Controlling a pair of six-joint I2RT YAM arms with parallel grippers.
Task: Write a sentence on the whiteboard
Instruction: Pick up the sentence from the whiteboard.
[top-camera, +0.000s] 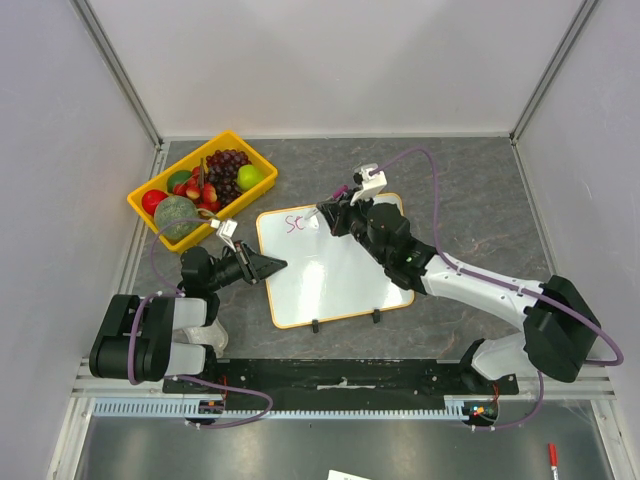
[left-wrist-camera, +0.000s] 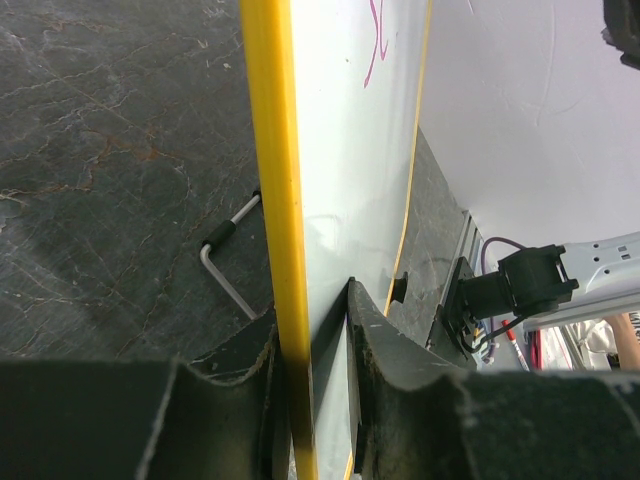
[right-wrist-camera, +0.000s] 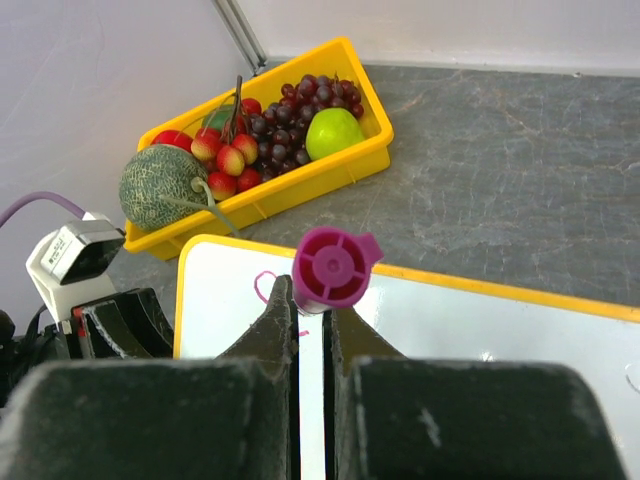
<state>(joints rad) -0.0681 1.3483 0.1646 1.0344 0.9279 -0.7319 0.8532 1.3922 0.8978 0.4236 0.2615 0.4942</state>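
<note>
On the dark stone table (top-camera: 480, 200) the whiteboard (top-camera: 330, 285) lies mid-table, the left hand (top-camera: 276, 266) pinching its left edge, the right hand (top-camera: 335, 214) clamped on a magenta marker (right-wrist-camera: 333, 265) — only the first strokes of the sentence (top-camera: 294, 224) show at its far-left corner, most left unwritten.

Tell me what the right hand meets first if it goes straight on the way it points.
The whiteboard: the right hand, shut on the marker, angles down at its far left corner by the magenta letters. Past the board the yellow fruit tray lies next, though depth is unclear.
</note>
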